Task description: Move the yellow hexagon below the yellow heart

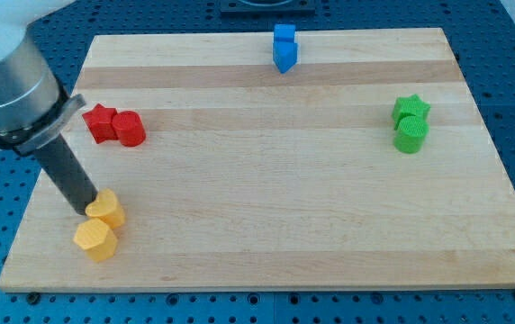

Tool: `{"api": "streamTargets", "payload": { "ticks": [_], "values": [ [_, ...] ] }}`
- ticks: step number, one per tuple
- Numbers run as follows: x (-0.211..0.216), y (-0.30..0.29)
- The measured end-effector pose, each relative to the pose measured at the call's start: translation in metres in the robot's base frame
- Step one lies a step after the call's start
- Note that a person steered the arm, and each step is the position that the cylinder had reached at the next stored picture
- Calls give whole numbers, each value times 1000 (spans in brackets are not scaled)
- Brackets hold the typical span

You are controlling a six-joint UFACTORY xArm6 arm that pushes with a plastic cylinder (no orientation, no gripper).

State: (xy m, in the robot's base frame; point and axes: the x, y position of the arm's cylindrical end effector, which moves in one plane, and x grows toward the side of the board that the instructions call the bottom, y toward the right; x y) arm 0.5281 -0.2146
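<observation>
Near-left corner of the wooden board (pixel 266 180): two yellow blocks touching. The upper one (pixel 107 210) reads as the yellow heart, the lower one (pixel 94 239) as the yellow hexagon; shapes are hard to confirm.

The rod's tip (pixel 85 211) sits against the heart's left edge. There's no claw on this rig, just a bare rod holding nothing.

Judgement: hexagon already sits roughly below the heart, slightly left. Next move calls for backing off without dragging the heart, or a small rightward nudge on the hexagon.

Red, blue and green pairs lie well apart.

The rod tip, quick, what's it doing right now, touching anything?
My tip: no gripper, holds nothing; it sits against the upper yellow block, on its left edge.
</observation>
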Motion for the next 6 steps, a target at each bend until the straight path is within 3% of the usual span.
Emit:
{"api": "streamTargets", "payload": {
  "ticks": [2,3,4,6],
  "values": [
    [0,54],
    [-1,39],
    [-2,-11],
    [51,-34]
  ]
}}
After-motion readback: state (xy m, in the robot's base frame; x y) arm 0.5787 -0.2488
